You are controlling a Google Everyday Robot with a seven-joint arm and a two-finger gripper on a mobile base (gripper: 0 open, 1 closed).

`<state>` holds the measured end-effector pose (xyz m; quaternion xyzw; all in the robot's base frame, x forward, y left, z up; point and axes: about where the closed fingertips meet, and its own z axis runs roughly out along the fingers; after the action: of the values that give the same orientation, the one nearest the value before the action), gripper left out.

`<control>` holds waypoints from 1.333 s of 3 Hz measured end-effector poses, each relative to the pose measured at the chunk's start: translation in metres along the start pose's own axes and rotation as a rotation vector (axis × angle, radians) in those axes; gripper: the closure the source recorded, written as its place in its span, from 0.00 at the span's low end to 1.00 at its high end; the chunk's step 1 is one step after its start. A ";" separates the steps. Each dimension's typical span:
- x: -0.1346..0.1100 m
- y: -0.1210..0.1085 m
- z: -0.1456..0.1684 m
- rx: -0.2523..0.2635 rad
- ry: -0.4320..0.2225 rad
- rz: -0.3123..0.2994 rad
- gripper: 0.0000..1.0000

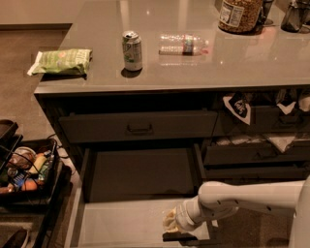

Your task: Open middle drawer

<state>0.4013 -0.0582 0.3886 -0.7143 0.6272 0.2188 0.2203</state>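
The middle drawer (121, 218) stands pulled far out from the cabinet, its pale grey inner floor showing below a dark empty bay. My gripper (172, 224) is at the drawer's front edge, right of centre, at the end of the white arm (252, 196) that reaches in from the right. A small dark patch (180, 237) just under the gripper looks like its shadow. The drawer's front face is cut off by the bottom edge of the view.
Above, the top drawer (138, 127) is closed. The counter (218, 68) holds a can (132, 50), a water bottle (183, 44), a green chip bag (63, 61) and a jar (240, 14). A basket (24, 169) of items stands at left; the right-hand drawers (256, 155) have wrappers hanging out.
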 end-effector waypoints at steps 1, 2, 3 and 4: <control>-0.007 -0.044 -0.022 0.083 0.005 -0.041 1.00; 0.000 -0.066 -0.121 0.310 0.046 -0.002 1.00; 0.011 -0.057 -0.154 0.381 0.064 0.034 1.00; 0.008 -0.031 -0.185 0.493 0.079 0.058 1.00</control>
<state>0.4400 -0.1701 0.5339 -0.6285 0.6902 0.0371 0.3568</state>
